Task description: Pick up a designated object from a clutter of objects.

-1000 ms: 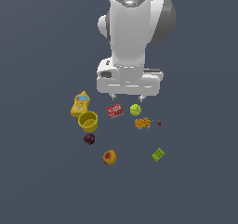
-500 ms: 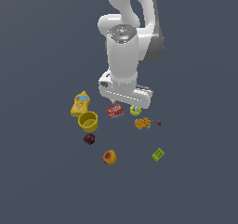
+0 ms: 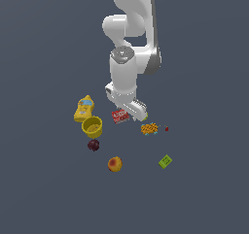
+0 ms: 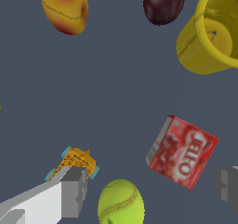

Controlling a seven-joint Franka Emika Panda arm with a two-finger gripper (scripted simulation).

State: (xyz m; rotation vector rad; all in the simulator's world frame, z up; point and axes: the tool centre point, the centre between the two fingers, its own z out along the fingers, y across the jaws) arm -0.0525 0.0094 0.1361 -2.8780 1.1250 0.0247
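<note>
target: flat red rectangular box with white lettering point(image 4: 182, 152), lying skewed between the fingers, nearer one finger point(image 4: 228, 187)
gripper point(image 4: 151, 194): spread wide, empty
neighbour: green ball point(image 4: 120, 204) close

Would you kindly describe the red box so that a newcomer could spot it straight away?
Start at the white robot arm and look beneath its wrist, just to the exterior view's right of the yellow cup. There lies the small flat red rectangular box, the only item with a white label and lettering; the green box is smaller.
</note>
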